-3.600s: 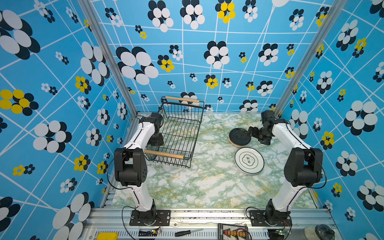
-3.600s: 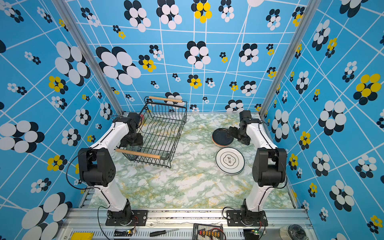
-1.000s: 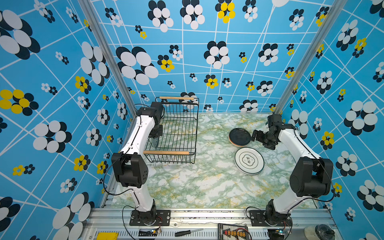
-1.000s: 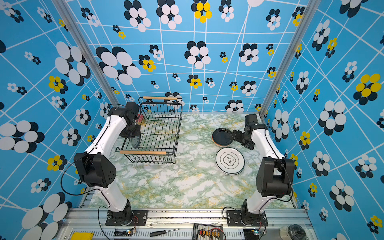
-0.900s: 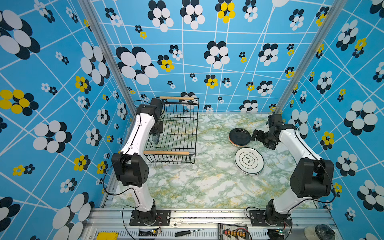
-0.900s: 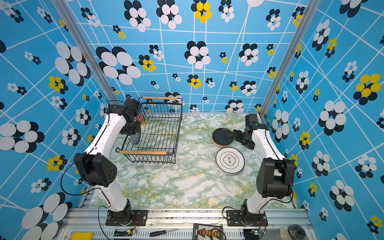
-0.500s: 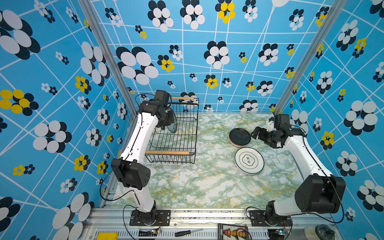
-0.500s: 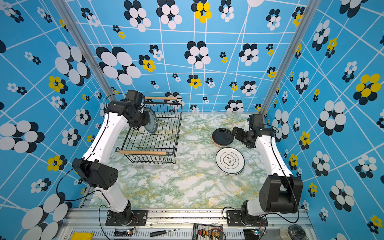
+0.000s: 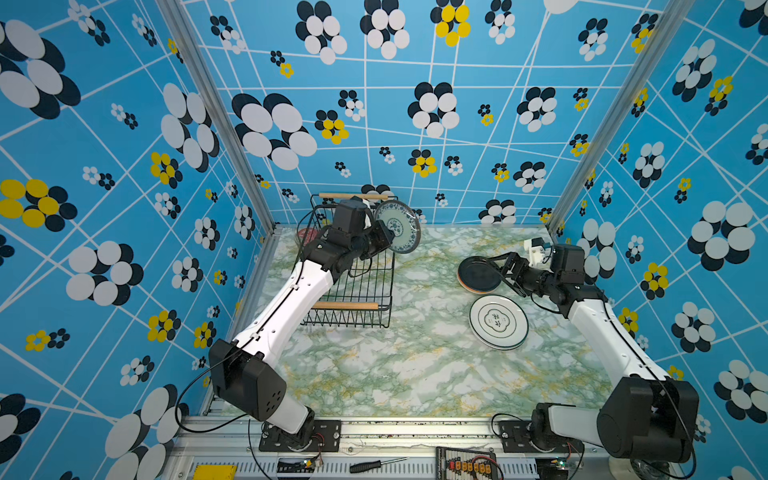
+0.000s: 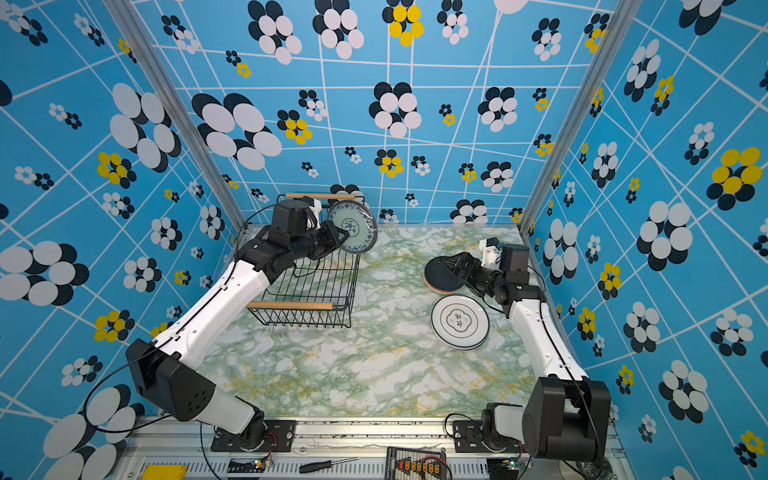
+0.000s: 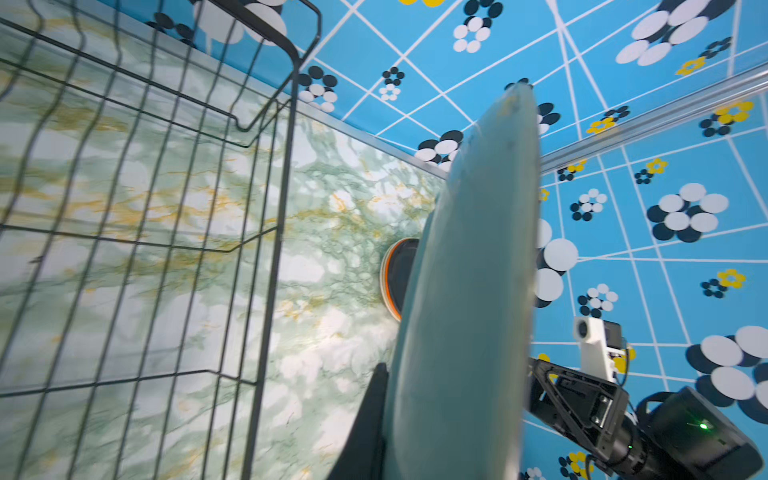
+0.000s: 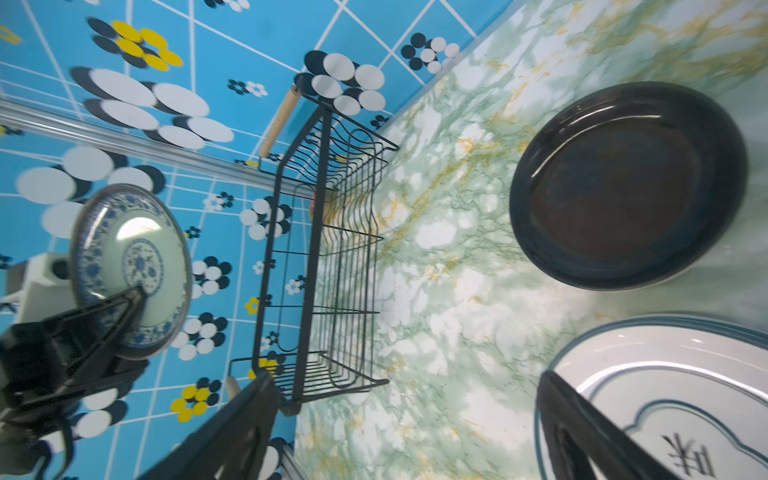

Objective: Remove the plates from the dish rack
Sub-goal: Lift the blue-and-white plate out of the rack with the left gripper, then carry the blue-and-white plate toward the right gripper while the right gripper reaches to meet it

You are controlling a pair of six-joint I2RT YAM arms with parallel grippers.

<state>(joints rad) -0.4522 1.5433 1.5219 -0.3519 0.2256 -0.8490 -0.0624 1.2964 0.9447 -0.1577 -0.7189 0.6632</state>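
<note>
My left gripper [image 9: 384, 239] [image 10: 336, 239] is shut on the rim of a teal-patterned plate [image 9: 397, 226] [image 10: 352, 227] [image 12: 133, 266]. It holds the plate upright in the air over the far right corner of the black wire dish rack [image 9: 353, 286] [image 10: 316, 286] [image 12: 332, 249]. The left wrist view shows this plate [image 11: 469, 291] edge-on. Only wire shows inside the rack. My right gripper [image 9: 505, 270] [image 10: 457, 266] [image 12: 405, 374] is open and holds nothing, beside a stack topped by a black plate [image 9: 478, 274] [image 12: 627, 187]. A white emblem plate [image 9: 498, 322] [image 10: 459, 322] lies nearer the front.
Something round and red [image 9: 305, 235] lies behind the rack's far left corner. The rack's wooden handles [image 9: 345, 306] run along its near and far ends. Blue patterned walls close in the marble table [image 9: 395, 365] on three sides. A screwdriver [image 9: 376, 465] lies on the front rail.
The left arm has lifted the teal-patterned plate out of the rack's left side, up and to the right. The right arm's elbow has swung outward while its open gripper stays by the black plate.
</note>
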